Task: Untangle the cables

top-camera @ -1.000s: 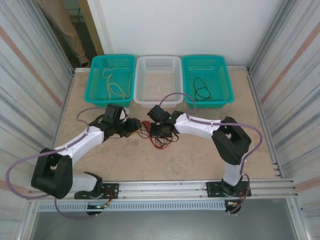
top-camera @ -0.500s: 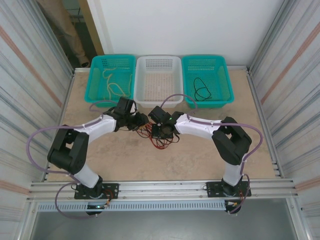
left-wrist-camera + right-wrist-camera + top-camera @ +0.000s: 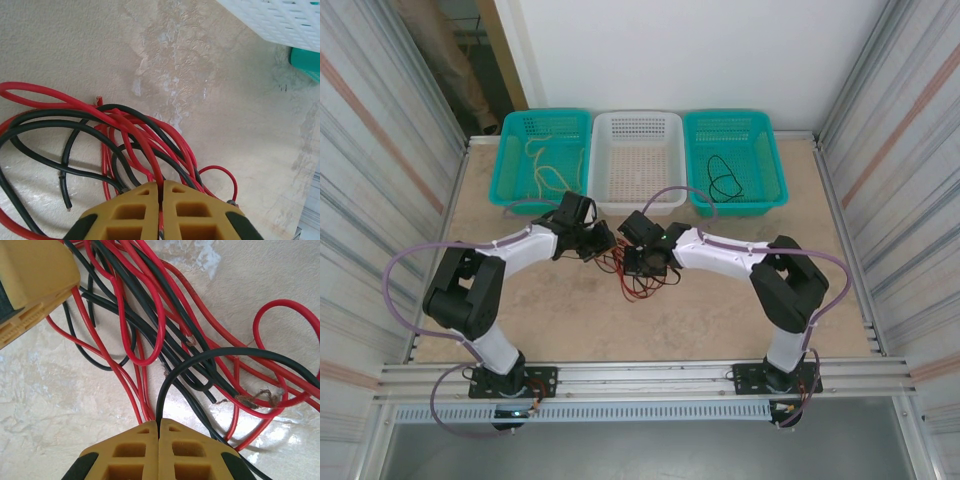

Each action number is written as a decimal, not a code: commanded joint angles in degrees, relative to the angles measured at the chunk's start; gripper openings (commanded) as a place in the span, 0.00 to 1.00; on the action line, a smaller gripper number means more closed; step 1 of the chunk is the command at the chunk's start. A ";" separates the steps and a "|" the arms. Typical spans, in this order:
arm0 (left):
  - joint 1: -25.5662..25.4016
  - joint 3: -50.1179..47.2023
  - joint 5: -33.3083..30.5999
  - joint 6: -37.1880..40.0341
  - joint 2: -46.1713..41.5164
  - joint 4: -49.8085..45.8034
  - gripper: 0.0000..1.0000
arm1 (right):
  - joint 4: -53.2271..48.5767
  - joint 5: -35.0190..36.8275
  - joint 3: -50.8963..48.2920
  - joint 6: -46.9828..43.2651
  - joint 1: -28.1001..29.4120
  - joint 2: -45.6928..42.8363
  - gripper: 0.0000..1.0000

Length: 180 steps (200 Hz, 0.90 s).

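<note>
A tangle of red and black cables (image 3: 638,272) lies on the table in front of the middle basket. My left gripper (image 3: 602,243) reaches it from the left. In the left wrist view the left gripper (image 3: 161,184) is shut on a red cable (image 3: 135,137) that runs in between its yellow fingertips. My right gripper (image 3: 646,262) sits over the tangle from the right. In the right wrist view the right gripper (image 3: 158,421) is shut on a black cable (image 3: 210,356) that arcs away to the right. The left gripper's yellow finger (image 3: 30,275) shows at the upper left of that view.
Three baskets line the far edge. The left teal basket (image 3: 510,170) holds cream cables (image 3: 548,172). The white basket (image 3: 603,190) is in the middle. The right teal basket (image 3: 772,185) holds a black cable (image 3: 722,182). Metal walls flank the table.
The left arm swung right and forward to the tangle, and its jaws closed on a red cable. The right gripper stayed shut on the black cable, barely moving.
</note>
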 commanded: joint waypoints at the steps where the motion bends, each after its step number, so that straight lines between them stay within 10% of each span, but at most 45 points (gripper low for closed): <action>1: -0.32 1.15 0.53 0.89 0.61 -1.18 0.05 | -0.70 1.50 -0.69 0.76 0.57 -2.50 0.04; 35: -0.99 0.86 1.79 2.23 -2.86 -1.83 0.00 | -1.70 3.01 -0.80 0.35 0.59 -5.16 0.07; 106: -5.91 6.87 5.57 17.05 -24.16 -13.32 0.00 | -2.68 7.02 0.60 -5.39 -1.02 -19.46 0.57; 180: -6.82 15.23 15.67 17.65 -33.61 -10.32 0.00 | 1.06 1.38 2.69 -7.41 -4.79 -21.47 0.62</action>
